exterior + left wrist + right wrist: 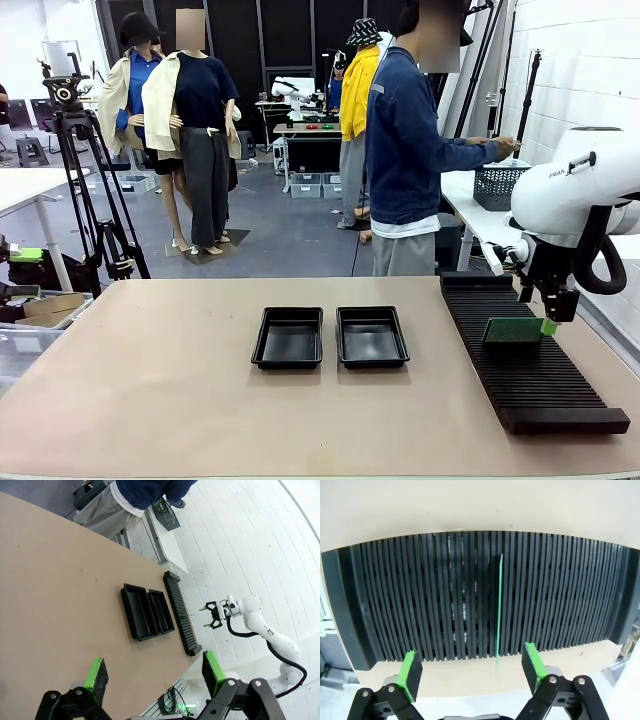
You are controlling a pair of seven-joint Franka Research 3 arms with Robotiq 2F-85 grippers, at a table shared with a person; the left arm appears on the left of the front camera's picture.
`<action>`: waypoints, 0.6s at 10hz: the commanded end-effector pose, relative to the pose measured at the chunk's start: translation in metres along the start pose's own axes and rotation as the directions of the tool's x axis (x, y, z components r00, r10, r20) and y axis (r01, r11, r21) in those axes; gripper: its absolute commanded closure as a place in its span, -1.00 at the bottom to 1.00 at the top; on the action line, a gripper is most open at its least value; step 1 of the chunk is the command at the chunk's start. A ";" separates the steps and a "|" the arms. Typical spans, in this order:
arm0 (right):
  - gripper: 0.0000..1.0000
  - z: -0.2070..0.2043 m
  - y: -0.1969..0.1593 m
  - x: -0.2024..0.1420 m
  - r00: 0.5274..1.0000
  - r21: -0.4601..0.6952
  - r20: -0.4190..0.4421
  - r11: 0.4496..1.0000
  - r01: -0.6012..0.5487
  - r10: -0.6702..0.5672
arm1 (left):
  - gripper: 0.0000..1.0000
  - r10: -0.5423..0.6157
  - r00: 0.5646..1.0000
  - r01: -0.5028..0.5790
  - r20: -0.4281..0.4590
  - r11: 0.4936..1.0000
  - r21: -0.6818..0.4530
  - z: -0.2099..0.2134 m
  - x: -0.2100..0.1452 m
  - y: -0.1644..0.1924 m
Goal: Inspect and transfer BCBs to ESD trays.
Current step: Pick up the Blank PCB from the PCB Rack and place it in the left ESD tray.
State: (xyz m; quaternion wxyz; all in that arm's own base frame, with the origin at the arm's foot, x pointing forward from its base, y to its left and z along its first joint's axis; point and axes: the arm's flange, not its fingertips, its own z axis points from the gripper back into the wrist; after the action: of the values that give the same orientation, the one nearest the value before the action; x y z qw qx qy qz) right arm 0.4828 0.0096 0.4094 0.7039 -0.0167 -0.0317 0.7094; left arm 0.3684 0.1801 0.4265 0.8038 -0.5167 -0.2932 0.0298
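Observation:
Two ESD trays, glossy black and with nothing in them, sit side by side mid-table: the left tray [289,338] and the right tray [372,336]. One green BCB [512,331] stands upright in a slot of the long black ribbed rack [530,375] at the right. My right gripper [553,322] hangs open just above and to the right of that board. In the right wrist view the BCB [499,605] appears edge-on above my open right gripper [471,669], apart from both pads. My left gripper [155,672] is open and holds nothing, high above the table, with the trays [145,611] far below.
A person stands beyond the table's far edge, turned toward a white side table with a black basket [497,186]. A tripod [85,190] stands at the back left. Boxes lie off the table's left edge. Bare tabletop [150,370] stretches left of the trays.

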 end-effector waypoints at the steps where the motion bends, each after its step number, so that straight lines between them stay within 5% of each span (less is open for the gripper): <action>1: -1.00 -0.006 -0.001 -0.002 0.999 -0.026 0.035 0.999 -0.027 0.028 | -1.00 0.004 1.000 -0.004 0.011 1.000 -0.018 0.002 0.000 -0.002; 6: -1.00 -0.028 -0.023 -0.007 0.995 -0.058 0.101 0.998 -0.006 0.012 | -1.00 0.004 1.000 -0.004 0.011 1.000 -0.018 0.002 0.000 -0.002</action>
State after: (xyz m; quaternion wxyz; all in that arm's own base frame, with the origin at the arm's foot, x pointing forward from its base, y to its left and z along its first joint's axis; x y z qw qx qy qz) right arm 0.5017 0.0064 0.3890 0.7076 -0.0043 -0.0692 0.7032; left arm 0.3684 0.1801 0.4265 0.8038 -0.5167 -0.2932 0.0298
